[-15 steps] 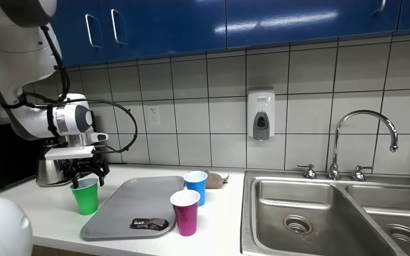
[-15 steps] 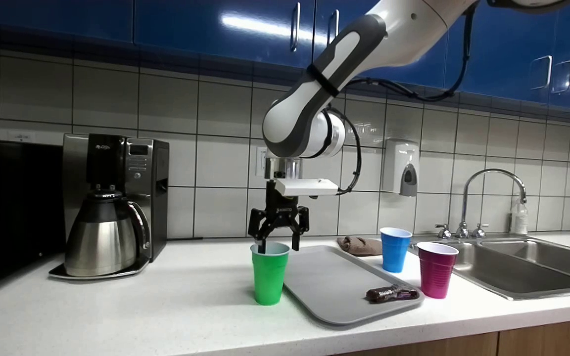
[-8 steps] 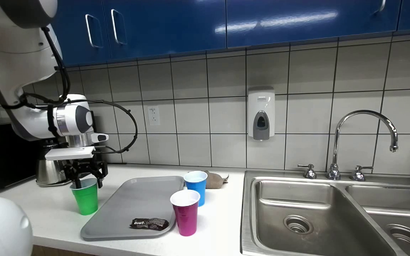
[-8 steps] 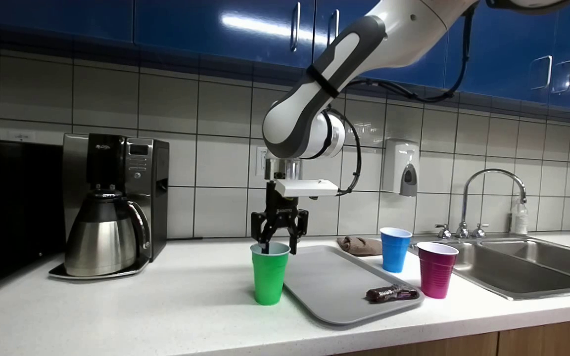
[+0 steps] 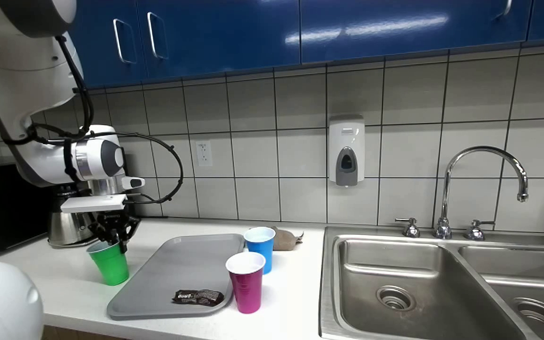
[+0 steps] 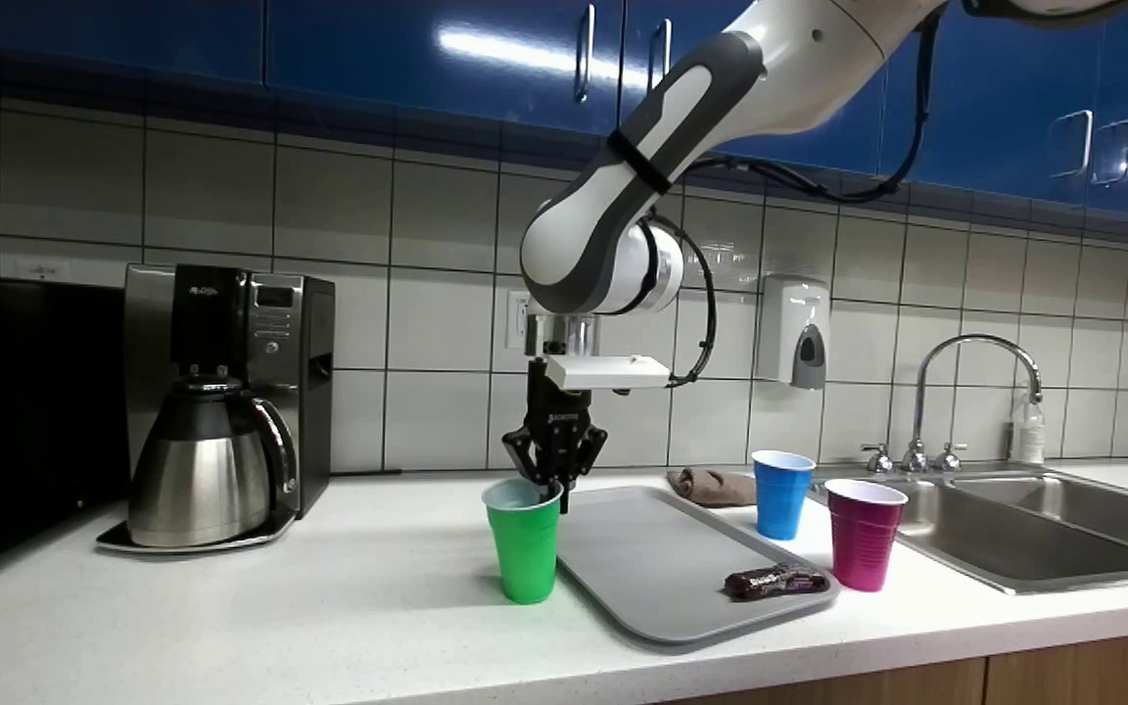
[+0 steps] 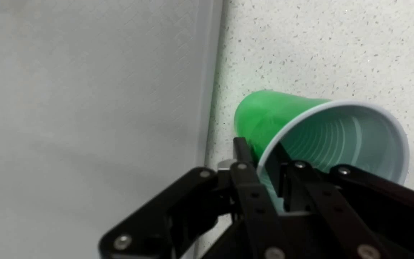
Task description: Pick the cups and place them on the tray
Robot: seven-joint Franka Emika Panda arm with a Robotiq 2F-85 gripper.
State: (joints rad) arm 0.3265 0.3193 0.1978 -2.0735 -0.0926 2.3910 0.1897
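Wrist view: the gripper (image 7: 259,153), fingers narrow, straddles the rim of the green cup (image 7: 318,138); whether both pads press I cannot tell; the plastic looks thin, likely light and soft, best pinched gently at the side; in an exterior view it sits tilted on the pale counter (image 6: 329,627) just beside the tray (image 6: 662,558); in an exterior view the purple cup (image 5: 247,287) and blue cup (image 5: 261,245) stand across it, near the steel sink (image 5: 385,269)
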